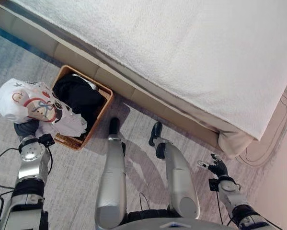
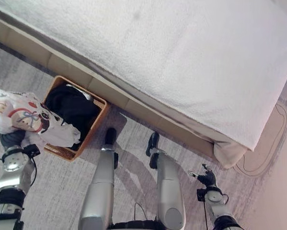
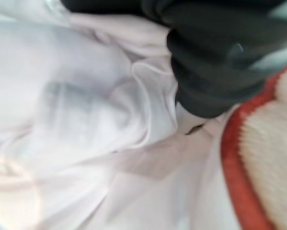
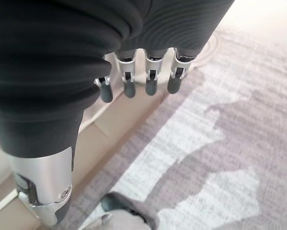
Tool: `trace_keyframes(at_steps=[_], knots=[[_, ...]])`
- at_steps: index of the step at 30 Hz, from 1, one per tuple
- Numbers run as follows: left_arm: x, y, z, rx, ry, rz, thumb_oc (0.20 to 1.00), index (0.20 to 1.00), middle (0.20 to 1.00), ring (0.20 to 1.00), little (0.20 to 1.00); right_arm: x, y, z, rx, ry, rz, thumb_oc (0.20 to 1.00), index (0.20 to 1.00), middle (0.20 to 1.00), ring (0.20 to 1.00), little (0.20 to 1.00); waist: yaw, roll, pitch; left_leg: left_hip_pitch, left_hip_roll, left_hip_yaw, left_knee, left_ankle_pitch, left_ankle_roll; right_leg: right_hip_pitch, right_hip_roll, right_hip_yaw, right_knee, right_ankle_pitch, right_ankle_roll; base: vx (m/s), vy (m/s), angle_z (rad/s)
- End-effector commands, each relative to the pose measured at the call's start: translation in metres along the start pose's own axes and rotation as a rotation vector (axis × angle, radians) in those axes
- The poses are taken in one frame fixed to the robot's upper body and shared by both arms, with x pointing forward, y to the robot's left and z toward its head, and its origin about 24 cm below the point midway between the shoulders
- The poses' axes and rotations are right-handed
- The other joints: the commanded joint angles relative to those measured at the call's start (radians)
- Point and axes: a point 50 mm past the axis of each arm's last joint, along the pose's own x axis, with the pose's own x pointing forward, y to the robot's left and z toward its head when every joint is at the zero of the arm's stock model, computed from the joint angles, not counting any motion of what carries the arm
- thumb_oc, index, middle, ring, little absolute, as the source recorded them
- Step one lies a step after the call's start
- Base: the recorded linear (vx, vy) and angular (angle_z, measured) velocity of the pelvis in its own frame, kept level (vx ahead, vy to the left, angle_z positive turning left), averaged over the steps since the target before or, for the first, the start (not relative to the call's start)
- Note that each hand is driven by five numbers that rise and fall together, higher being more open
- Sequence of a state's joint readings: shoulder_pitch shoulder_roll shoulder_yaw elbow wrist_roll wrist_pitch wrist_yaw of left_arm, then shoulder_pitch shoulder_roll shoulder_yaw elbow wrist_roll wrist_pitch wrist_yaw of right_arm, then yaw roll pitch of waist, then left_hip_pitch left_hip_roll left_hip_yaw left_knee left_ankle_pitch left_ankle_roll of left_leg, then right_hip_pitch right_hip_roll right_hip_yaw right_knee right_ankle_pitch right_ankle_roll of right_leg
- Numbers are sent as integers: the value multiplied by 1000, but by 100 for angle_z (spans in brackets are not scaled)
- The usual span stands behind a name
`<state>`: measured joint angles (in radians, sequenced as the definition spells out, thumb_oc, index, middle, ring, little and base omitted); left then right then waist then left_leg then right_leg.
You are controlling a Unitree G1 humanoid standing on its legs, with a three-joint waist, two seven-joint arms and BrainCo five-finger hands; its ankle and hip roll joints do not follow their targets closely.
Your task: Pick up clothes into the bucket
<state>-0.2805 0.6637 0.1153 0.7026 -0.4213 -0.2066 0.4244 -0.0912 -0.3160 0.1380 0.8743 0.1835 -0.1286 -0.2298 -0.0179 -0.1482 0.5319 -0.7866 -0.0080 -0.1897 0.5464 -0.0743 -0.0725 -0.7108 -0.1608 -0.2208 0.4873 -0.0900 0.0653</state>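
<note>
One woven basket (image 1: 101, 113), two garments. The left hand (image 1: 26, 128) is raised beside the basket's near rim; its fingers are buried under the white printed shirt (image 1: 34, 106), grasp unreadable. A black garment (image 1: 79, 97) lies inside. The right hand (image 1: 218, 166) hangs by the bed (image 1: 191, 52), fingers loosely spread, holding nothing.
</note>
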Motion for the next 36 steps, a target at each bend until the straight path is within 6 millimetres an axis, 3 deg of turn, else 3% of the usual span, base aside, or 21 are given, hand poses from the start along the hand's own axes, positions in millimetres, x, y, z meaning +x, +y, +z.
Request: trace_keyframes(at_steps=[1, 10, 19, 20, 23, 27, 31, 36], knots=[[13, 25, 20, 113, -91, 74, 1000, 1000, 1000, 1000, 1000, -3, -4, -1, -8, -16, -21, 1000, 1000, 1000, 1000, 1000, -8, -42, -12, -1, -17, 47, 74, -64, 46, 53, -34, 77, -18, -3, 65, 2, 56, -12], [8, 25, 14, 244, -95, 51, 1000, 1000, 1000, 1000, 1000, -1, -5, 2, -25, -21, -22, 1000, 1000, 1000, 1000, 1000, -20, -43, -12, 22, -7, 64, 46, -60, 46, 61, -29, 86, -55, 11, 72, 0, 16, -8], [-17, 14, -27, 265, 26, -22, 1000, 1000, 1000, 1000, 1000, 0, -12, -1, -25, 3, -45, 1000, 1000, 1000, 1000, 1000, -13, -15, -12, 116, -3, 79, -15, -43, 42, 131, -27, 95, -88, 17, 72, -6, -5, -7], [-28, 6, -43, 241, 82, -51, 1000, 1000, 1000, 1000, 1000, 0, -13, -2, -26, 14, -52, 1000, 1000, 1000, 1000, 1000, -8, -1, -12, 159, -2, 84, -42, -38, 40, 164, -30, 96, -100, 19, 72, 0, 0, 0], [-39, -2, -57, 210, 135, -85, 1000, 1000, 1000, 1000, 1000, 0, -15, -4, -24, 26, -60, 1000, 1000, 1000, 1000, 1000, -2, 14, -12, 209, -5, 88, -72, -32, 38, 205, -32, 99, -115, 22, 70, 1, -18, -13], [-70, -19, -96, 123, 302, -169, 1000, 1000, 1000, 1000, 1000, 0, -22, -13, -23, 74, -86, 1000, 1000, 1000, 1000, 1000, 1, 55, -12, 376, -11, 93, -180, 2, 29, 354, -36, 91, -174, 34, 73, 50, -33, -2], [-91, -24, -117, 100, 394, -211, 1000, 1000, 1000, 1000, 1000, -4, -26, -25, -27, 118, -99, 1000, 1000, 1000, 1000, 1000, -6, 83, -64, 459, -10, 98, -259, 23, 22, 427, -30, 83, -223, 41, 76, 95, -40, 1], [-135, -25, -151, 77, 555, -301, 1000, 1000, 1000, 1000, 1000, -15, -30, -50, -12, 205, -84, 1000, 1000, 1000, 1000, 1000, -17, 137, -170, 586, -10, 109, -379, 58, 10, 537, -11, 70, -313, 49, 77, 97, -52, -1]])
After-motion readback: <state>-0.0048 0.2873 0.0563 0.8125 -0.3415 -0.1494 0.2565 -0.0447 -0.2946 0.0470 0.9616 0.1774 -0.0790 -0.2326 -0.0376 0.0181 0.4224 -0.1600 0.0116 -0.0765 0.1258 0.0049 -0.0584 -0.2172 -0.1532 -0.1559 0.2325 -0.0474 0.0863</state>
